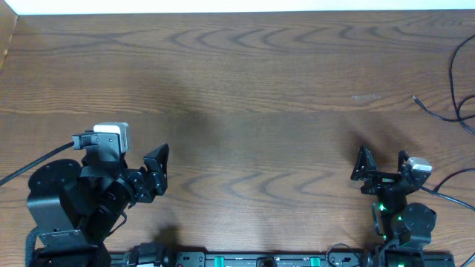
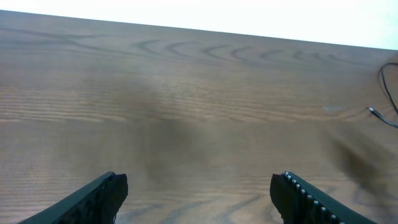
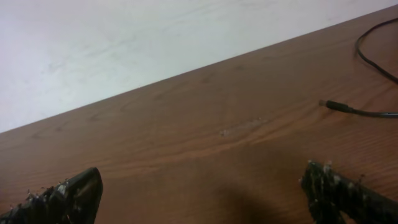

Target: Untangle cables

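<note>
Thin black cables (image 1: 454, 70) lie at the table's far right edge, partly cut off by the frame. One ends in a small plug tip (image 1: 415, 98). They also show in the left wrist view (image 2: 387, 84) and in the right wrist view, where the plug tip (image 3: 333, 106) points left. No white cable is in view. My left gripper (image 1: 159, 175) is open and empty at the front left, far from the cables; its fingers show in its wrist view (image 2: 199, 190). My right gripper (image 1: 383, 162) is open and empty at the front right, short of the plug tip; its fingers show in its wrist view (image 3: 199, 186).
The brown wooden table (image 1: 245, 89) spans the view, with a white wall along its far edge (image 3: 124, 43). A thick black cord (image 1: 30, 169) runs from the left arm, and another (image 1: 454, 194) from the right arm.
</note>
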Motion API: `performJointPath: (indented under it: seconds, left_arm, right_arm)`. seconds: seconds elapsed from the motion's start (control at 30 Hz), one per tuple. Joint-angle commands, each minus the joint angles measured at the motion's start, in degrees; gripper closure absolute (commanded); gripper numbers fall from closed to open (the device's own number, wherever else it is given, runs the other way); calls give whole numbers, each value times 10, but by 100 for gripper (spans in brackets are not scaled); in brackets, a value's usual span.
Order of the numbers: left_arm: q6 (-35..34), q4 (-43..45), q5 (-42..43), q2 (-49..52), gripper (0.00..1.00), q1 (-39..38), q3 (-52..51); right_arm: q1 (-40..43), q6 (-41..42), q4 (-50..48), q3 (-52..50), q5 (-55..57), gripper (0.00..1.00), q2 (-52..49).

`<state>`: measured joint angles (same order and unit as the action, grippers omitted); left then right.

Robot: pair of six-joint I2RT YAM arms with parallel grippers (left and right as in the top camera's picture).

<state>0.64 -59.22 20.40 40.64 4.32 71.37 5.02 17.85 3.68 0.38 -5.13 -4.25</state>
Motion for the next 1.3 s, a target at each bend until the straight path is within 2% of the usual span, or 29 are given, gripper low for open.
performJointPath:
  seconds: [0.0,0.1,0.27,0.37,0.43,0.67,0.83,0.87,1.1,1.17,1.27]
  left_arm:
    - [13,23,-6,-28,21,-2,-41]
    - [9,65,-8,-73,21,-2,-98]
    - [-50,88,-77,-153,21,-2,-184]
    - [-90,87,-76,-201,21,-2,-217]
    - [-89,85,-76,-226,21,-2,-225]
    - [-145,104,-59,-243,21,-2,-271]
    - [-127,200,-15,-243,21,-2,-359]
    - [-127,256,2,-243,21,-2,-398]
    - [-127,496,60,-243,21,-2,-505]
    - [-123,527,60,-243,21,-2,-516]
    - [-76,548,60,-243,21,-2,-527]
  right_arm:
    - [2,8,3,0,1,1,-1]
    - [2,8,3,0,1,1,-1]
    - [2,8,3,0,1,1,-1]
    - [2,8,3,0,1,1,-1]
    - [2,8,3,0,1,1,-1]
    - [2,8,3,0,1,1,-1]
    - [2,8,3,0,1,1,-1]
    - [2,8,3,0,1,1,-1]
    - [2,8,3,0,1,1,-1]
    - [2,8,3,0,1,1,-1]
    - [2,8,3,0,1,1,-1]
